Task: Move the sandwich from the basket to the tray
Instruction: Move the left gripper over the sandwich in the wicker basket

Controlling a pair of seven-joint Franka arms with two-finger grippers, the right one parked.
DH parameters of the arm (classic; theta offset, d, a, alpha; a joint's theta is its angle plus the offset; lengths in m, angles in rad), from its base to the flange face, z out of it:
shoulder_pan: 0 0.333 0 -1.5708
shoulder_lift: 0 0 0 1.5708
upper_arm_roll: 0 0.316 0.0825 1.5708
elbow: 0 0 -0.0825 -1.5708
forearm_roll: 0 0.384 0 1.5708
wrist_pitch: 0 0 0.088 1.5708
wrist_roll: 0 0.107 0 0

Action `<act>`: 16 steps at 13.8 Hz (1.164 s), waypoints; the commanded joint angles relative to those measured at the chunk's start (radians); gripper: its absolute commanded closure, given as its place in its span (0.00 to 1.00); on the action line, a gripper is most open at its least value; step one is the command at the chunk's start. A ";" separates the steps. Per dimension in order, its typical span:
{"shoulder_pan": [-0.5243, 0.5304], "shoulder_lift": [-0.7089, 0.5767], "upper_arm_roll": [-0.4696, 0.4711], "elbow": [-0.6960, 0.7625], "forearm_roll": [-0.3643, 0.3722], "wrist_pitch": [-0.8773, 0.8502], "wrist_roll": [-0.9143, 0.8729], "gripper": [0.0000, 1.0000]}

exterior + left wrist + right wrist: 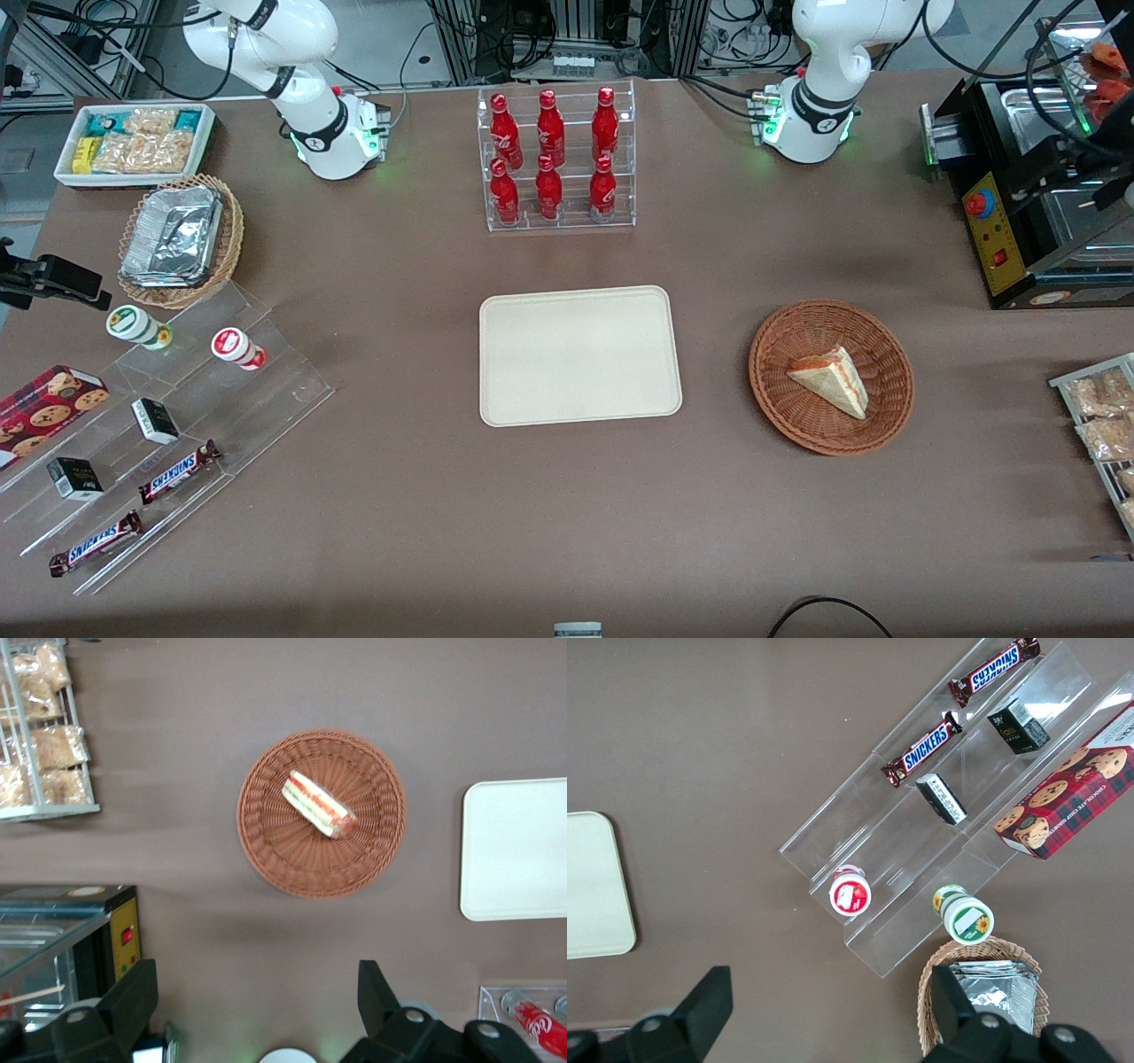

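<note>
Pale white bread with orange-red and green filling along one edge: the sandwich [831, 379] stands on edge in the middle of the basket [771, 390], a round, shallow, reddish-brown wicker bowl at the right of centre in the front view. Nothing touches it. It rests on a narrow edge with the filling edge turned upward and outward, which I judge leaves its two bread faces reachable from above.

The tray [580, 354], flat and cream-beige, sits in the centre of the front frame, well apart from the basket, with bare brown tabletop between them. It carries nothing, so the sandwich can be set anywhere on it.

My gripper [257, 1014] hangs high above the table, looking straight down; in the wrist view the basket [266, 850] and sandwich [319, 804] show whole, with the tray [514, 850] at the edge. My fingers [133, 997] are spread wide and hold nothing. The transfer has not begun; I judge the next move is a descent onto the wedge.

At the upper centre of the front frame stands a clear rack of red bottles [551, 159].
</note>
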 commanded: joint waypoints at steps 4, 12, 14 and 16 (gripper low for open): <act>-0.013 0.037 -0.002 -0.217 -0.015 0.275 -0.054 0.00; -0.015 0.066 -0.049 -0.567 -0.012 0.724 -0.509 0.00; -0.015 0.095 -0.063 -0.604 -0.010 0.787 -0.658 0.00; -0.033 0.138 -0.066 -0.636 -0.005 0.870 -0.804 0.00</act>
